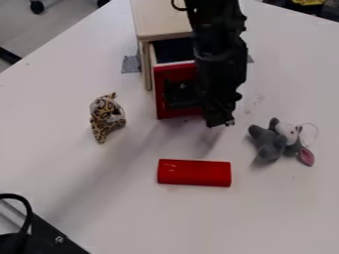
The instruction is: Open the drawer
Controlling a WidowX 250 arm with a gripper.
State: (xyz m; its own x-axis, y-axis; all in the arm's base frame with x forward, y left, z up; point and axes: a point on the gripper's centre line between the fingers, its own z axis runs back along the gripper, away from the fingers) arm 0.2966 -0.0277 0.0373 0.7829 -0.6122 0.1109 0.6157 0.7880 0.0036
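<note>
- The drawer (161, 101) juts out, partly open, from the wooden cabinet (159, 22) near the top of the camera view; its red front faces the lower part of the view, and a strip of its dark inside shows behind the front's top edge.
- The black gripper (217, 110) hangs at the right side of the red front; whether it stands wide or narrow, or has hold of anything, cannot be told.
- A band of white table (99, 188) separates the drawer front from the red block (194, 172), which lies flat below it in the view.
- To the left, more tabletop lies between the drawer and the leopard-print plush (106, 116); to the right, the grey plush (271, 141) lies apart from both gripper and block, a thin pale loop (309, 134) beside it.
- The table's edge runs slantwise across the upper left, and another crosses the upper right.
- The arm covers the right part of the cabinet and of the drawer front.
- A dark shape against the red front is hard to make out: handle or part of the gripper.
- The cabinet's top and the black frame (49, 234) at lower left are cut off by the view.
</note>
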